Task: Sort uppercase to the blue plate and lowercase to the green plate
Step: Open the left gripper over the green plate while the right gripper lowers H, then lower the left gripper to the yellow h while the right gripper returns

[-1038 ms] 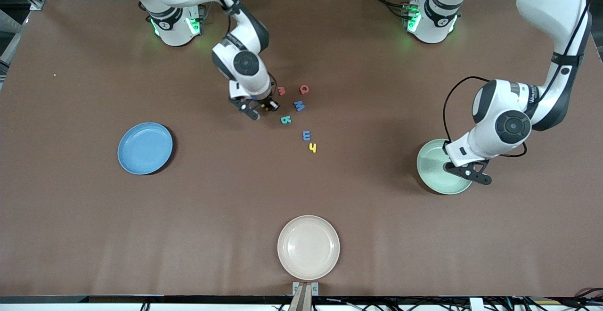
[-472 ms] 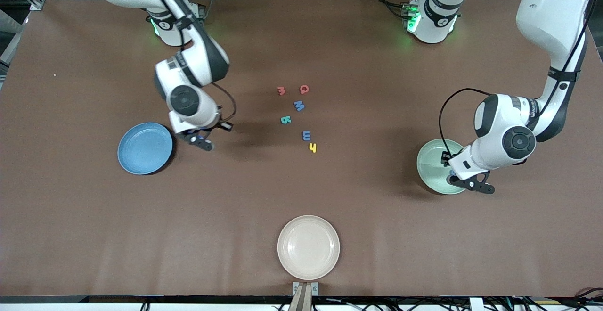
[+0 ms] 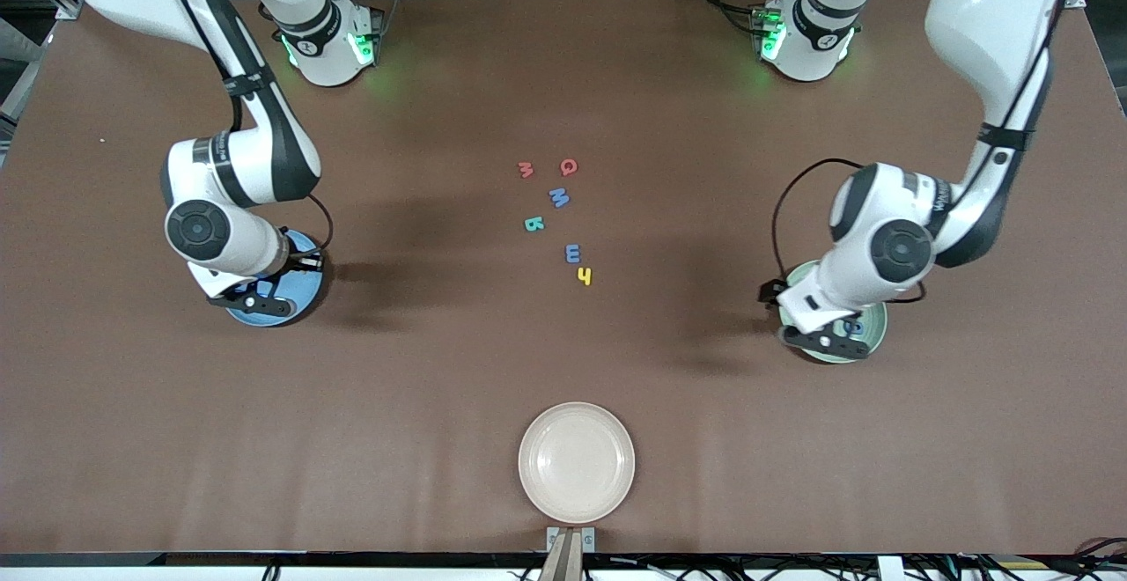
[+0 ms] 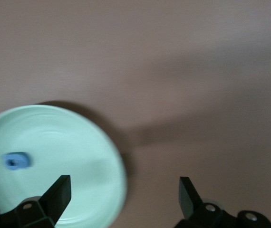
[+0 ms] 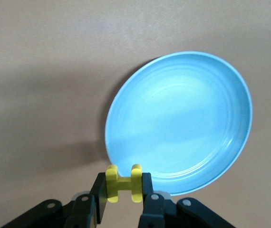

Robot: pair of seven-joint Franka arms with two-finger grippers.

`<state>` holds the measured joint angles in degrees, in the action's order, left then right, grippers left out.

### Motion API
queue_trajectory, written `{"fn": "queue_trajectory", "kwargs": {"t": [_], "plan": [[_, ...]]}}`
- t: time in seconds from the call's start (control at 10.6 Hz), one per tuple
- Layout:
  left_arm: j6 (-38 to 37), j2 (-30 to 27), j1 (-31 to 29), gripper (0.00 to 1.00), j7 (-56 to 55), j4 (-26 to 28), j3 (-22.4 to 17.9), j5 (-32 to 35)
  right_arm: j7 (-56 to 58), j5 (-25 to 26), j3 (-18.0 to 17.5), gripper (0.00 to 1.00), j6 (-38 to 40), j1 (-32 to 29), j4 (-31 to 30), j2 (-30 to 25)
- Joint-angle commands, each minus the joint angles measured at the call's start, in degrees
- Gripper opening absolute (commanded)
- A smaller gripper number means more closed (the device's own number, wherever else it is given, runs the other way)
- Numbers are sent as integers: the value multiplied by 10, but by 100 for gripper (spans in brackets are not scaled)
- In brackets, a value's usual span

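Arms both bend down over plates, we see. Our right tool (image 5: 121,190) pinches the yellow H (image 5: 123,183) above the blue plate (image 5: 183,123); our left tool (image 4: 123,194) gapes empty over the green plate (image 4: 78,156), where the blue letter (image 4: 16,161) lies.

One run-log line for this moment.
left gripper: open over green plate, blue letter in it | right gripper: holds yellow H at blue plate
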<state>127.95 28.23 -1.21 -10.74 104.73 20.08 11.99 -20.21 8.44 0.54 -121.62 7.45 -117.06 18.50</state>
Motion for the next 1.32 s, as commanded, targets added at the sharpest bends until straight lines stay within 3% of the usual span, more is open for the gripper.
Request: {"fn": "queue_trajectory", "kwargs": {"t": [0.0, 0.09, 0.19, 0.28, 0.38, 0.75, 1.04, 1.23], "plan": [[-12, -10, 51, 100, -65, -4, 5, -5, 42, 12, -4, 21, -49, -23, -14, 22], [-14, -9, 81, 100, -81, -7, 5, -7, 56, 12, -4, 27, -81, -32, -26, 33], [-14, -6, 111, 100, -106, -14, 5, -9, 65, 12, -4, 57, -88, -38, -29, 37], [-14, -3, 132, 100, -130, -19, 5, -11, 64, 11, -5, 80, -87, -38, -30, 41], [-14, 1, 153, 100, -146, -27, 4, -13, 61, 11, -5, 85, -83, -37, -30, 40], [-13, 57, 223, 100, -183, -89, 4, -13, 14, -10, -24, 86, -38, -26, -20, 30], [-13, 105, 297, 100, -212, -146, -43, -13, -97, -18, -80, 86, -37, -25, -21, 21], [-9, 133, 306, 98, -214, -169, -48, -14, -191, -18, -127, 86, -38, -20, -23, 21]]}}
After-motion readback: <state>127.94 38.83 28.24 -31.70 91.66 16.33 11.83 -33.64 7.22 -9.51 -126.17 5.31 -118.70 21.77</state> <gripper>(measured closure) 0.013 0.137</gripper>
